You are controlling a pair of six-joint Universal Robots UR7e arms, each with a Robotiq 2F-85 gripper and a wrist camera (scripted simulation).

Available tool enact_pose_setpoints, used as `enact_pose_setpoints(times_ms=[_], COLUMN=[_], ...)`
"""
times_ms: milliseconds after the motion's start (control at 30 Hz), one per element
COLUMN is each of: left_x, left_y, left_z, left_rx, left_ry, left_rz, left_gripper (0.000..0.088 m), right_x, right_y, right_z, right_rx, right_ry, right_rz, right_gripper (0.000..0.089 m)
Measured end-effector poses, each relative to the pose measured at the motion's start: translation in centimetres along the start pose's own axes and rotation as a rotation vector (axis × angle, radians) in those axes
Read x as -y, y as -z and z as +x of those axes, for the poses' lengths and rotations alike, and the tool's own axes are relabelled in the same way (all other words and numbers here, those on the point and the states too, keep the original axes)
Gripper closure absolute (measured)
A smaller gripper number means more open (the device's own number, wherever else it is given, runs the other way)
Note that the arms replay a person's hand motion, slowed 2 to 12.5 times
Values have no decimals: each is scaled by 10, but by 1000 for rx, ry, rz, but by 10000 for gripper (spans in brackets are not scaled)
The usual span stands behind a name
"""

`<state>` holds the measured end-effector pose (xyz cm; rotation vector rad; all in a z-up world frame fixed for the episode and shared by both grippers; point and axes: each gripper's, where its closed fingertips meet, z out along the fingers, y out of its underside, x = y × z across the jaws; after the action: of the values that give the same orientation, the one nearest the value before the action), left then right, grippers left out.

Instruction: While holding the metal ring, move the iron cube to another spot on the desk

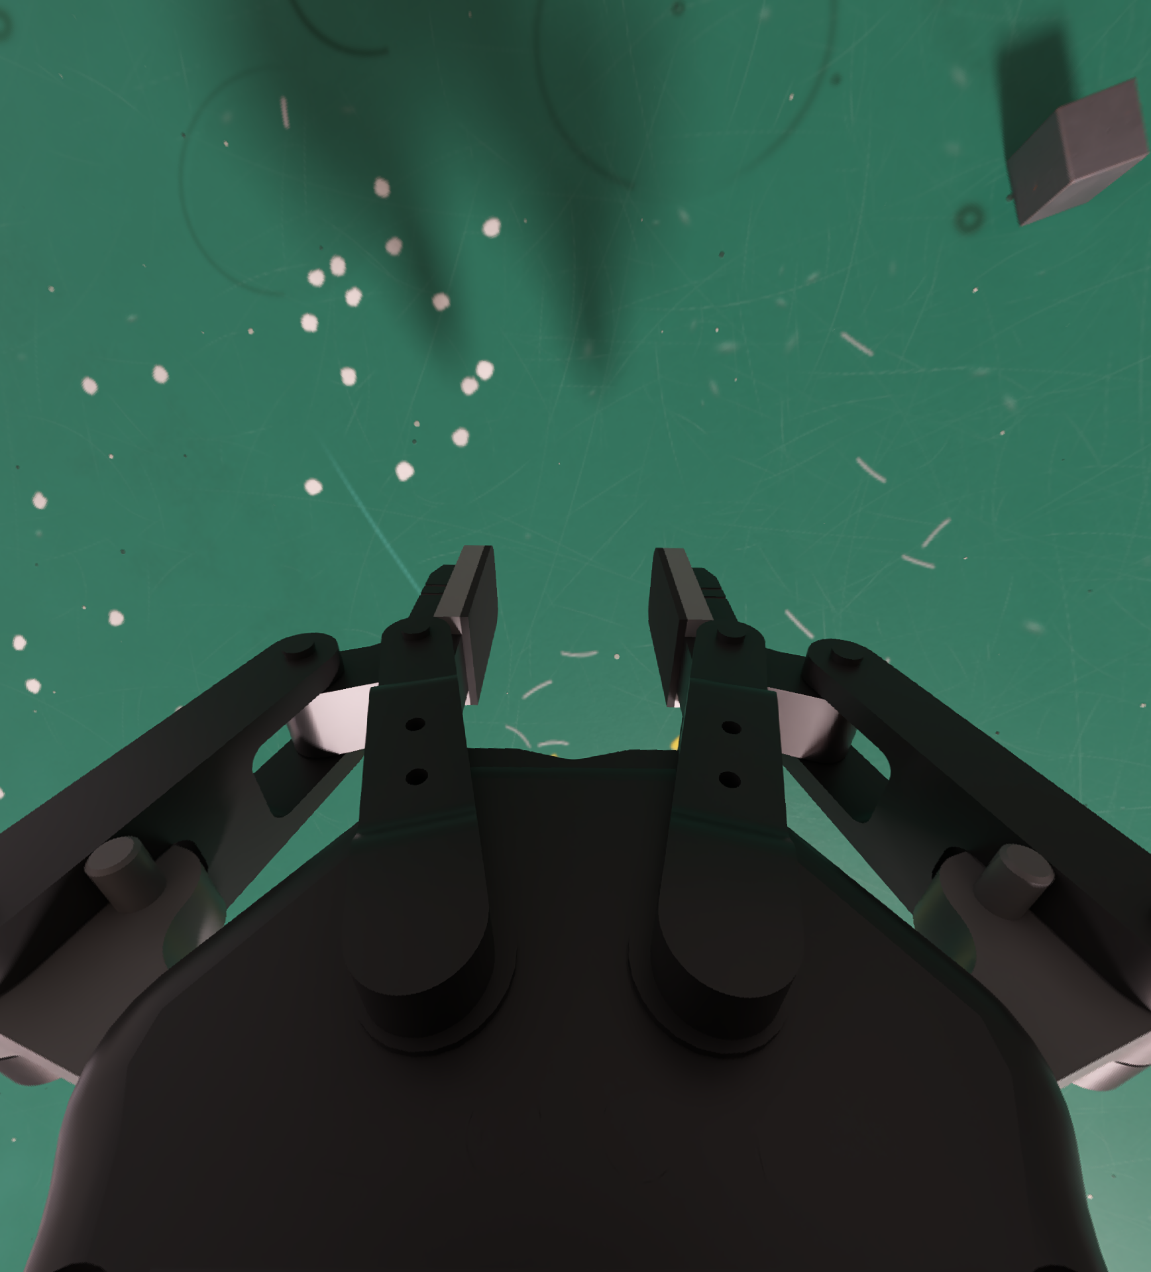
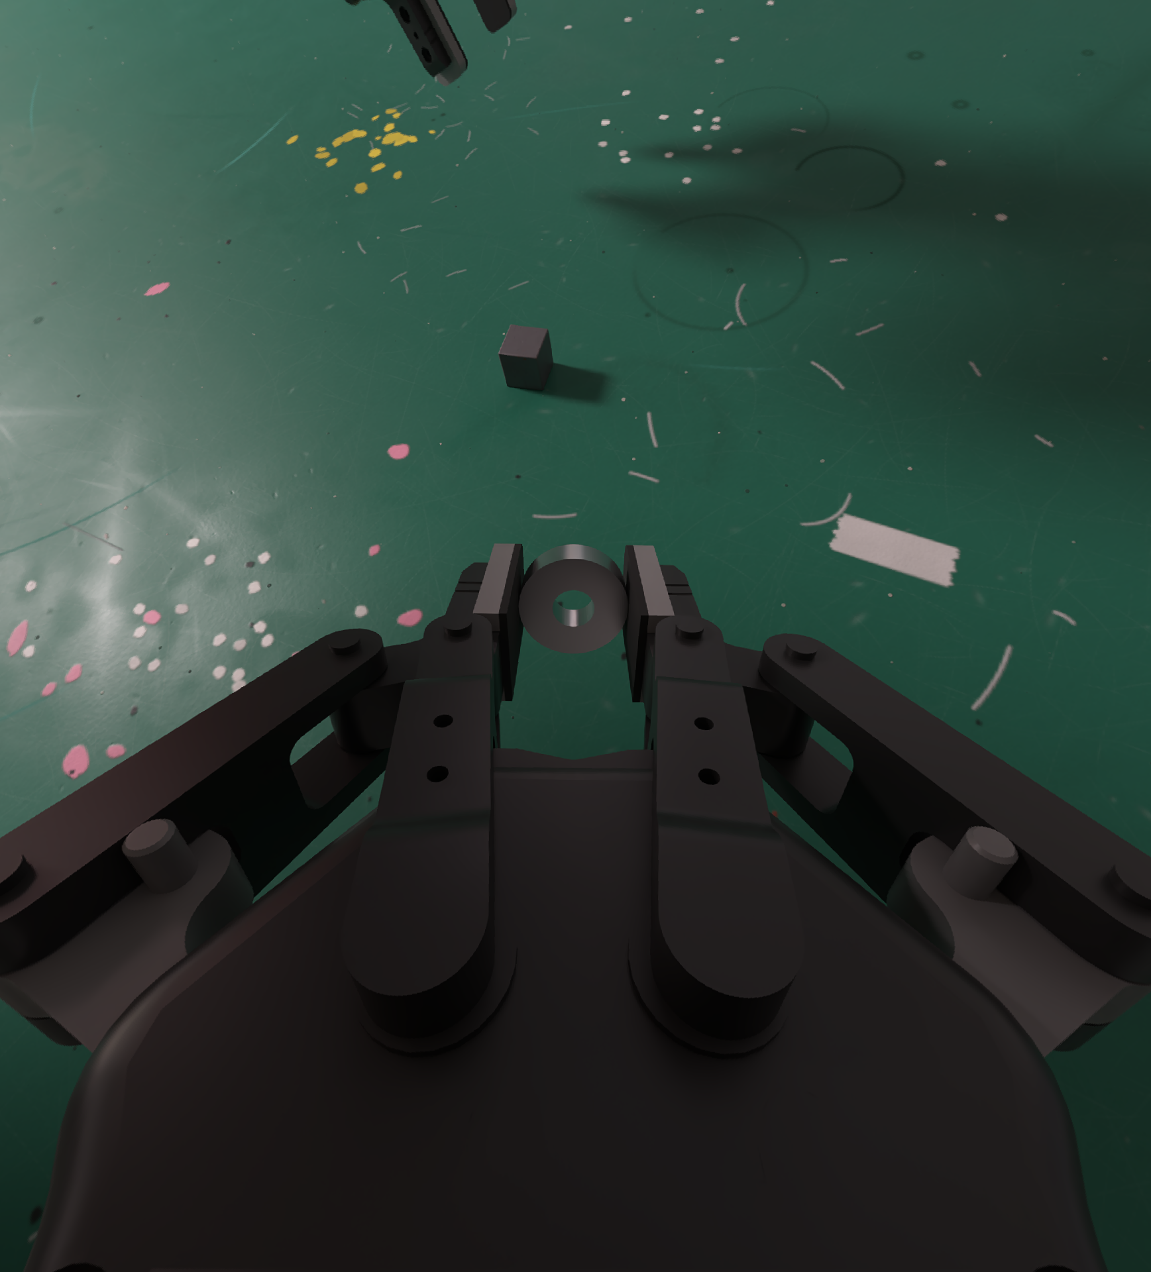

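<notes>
Pinching the metal ring (image 2: 573, 606) by its outer wall, the right tool (image 2: 573, 609) is hanging above the green worktop (image 2: 903, 688), so the holding half of the task looks to be in hand. The left tool (image 1: 572, 619) is hovering with its fingers spread and nothing between them, while the iron cube (image 1: 1078, 153) is sitting on the worktop well apart at its 1 o'clock. In the right wrist view the cube is lying at 12 o'clock, with the left tool's fingertips showing beyond it at 11 o'clock. Judging by this, the next move is calling for the left tool to be swinging toward 1 o'clock, lining up square with two cube faces and descending. Open worktop is surrounding the cube; only paint flecks and a tape strip (image 2: 894, 550) are nearby.
</notes>
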<state>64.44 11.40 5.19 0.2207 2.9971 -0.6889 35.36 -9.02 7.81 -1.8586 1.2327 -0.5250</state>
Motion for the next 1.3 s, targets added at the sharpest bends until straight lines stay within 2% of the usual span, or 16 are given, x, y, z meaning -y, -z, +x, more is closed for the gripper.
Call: enact_pose_setpoints(times_ms=[233, 433, 900, 1300], left_x=[-8, -9, -8, -8], left_y=[-14, -24, -36, -38], left_z=[2, 3, 2, 1], left_rx=[10, 6, 8, 10], left_ry=[-13, -16, -23, -29], left_rz=[-53, -63, -60, -65], left_gripper=[376, 316, 316, 377], right_x=[-1, -2, -3, -3], right_y=[-1, -1, 0, 2], right_z=[1, 2, 6, 9], right_rx=[3, 5, 3, -7], right_ry=[1, 2, 3, 4], right_rz=[-2, -5, -12, -14], right_gripper=[634, 634, 634, 634])
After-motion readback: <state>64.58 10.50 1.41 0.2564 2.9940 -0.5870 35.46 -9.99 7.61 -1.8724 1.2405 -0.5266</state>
